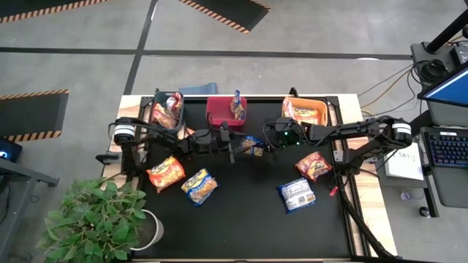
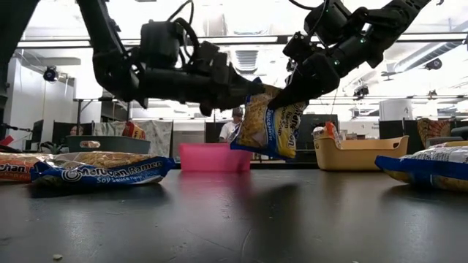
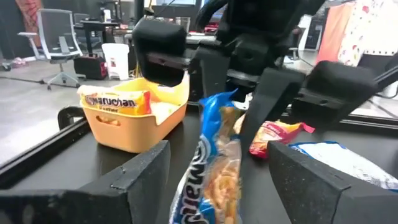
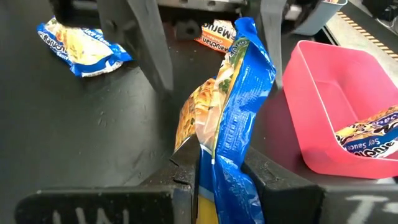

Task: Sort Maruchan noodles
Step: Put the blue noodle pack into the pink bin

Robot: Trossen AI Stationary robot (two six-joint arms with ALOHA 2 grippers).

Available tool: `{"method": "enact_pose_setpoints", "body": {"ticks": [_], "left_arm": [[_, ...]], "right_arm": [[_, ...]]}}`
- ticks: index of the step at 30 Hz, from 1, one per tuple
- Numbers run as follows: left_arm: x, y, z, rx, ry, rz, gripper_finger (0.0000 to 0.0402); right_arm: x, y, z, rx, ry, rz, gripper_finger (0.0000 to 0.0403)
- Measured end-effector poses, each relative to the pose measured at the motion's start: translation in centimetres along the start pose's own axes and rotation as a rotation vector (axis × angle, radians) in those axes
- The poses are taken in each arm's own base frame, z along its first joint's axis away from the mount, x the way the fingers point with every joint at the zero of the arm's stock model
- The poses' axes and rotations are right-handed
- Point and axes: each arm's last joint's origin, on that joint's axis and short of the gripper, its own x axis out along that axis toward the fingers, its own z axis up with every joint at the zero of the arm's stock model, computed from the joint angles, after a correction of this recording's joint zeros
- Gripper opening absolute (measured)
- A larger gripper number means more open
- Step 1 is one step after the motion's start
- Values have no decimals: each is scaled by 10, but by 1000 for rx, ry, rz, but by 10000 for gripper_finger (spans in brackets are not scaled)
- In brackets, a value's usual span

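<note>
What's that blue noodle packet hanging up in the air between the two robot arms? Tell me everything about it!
The blue-and-yellow noodle packet is crinkly, shiny plastic, with yellow noodles pictured on it. It hangs upright above the black table, touching nothing below. The right gripper pinches one end between its dark fingers. The left gripper is open, one finger on either side, not squeezing. The red bin sits just beyond.

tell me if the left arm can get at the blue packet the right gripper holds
Probably yes: the left gripper is open with the blue packet already between its fingers, while the right gripper pinches the other end. Nothing blocks it.
</note>
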Motion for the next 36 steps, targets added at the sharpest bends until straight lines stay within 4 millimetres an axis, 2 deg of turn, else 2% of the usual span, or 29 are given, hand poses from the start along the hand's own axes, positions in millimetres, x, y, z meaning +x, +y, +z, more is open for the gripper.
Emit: {"method": "enact_pose_setpoints", "body": {"ticks": [7, 10, 14, 20, 23, 30, 36], "left_arm": [[13, 0, -8, -6, 11, 0, 231], [14, 0, -9, -5, 10, 0, 211], [14, 0, -8, -5, 10, 0, 155], [14, 0, -9, -5, 18, 1, 40], [13, 0, -9, -4, 19, 2, 7], [13, -1, -7, 43, 14, -1, 2], [7, -2, 13, 80, -45, -3, 0]], "right_arm": [[0, 1, -2, 0, 22, 6, 56], [0, 1, -3, -3, 29, 8, 56], [0, 1, -3, -4, 28, 7, 56], [0, 1, -3, 62, 27, 6, 63], [0, -2, -2, 118, 26, 0, 86], [-5, -5, 12, 150, 16, -6, 171], [-26, -9, 28, 132, -54, -43, 233]]}}
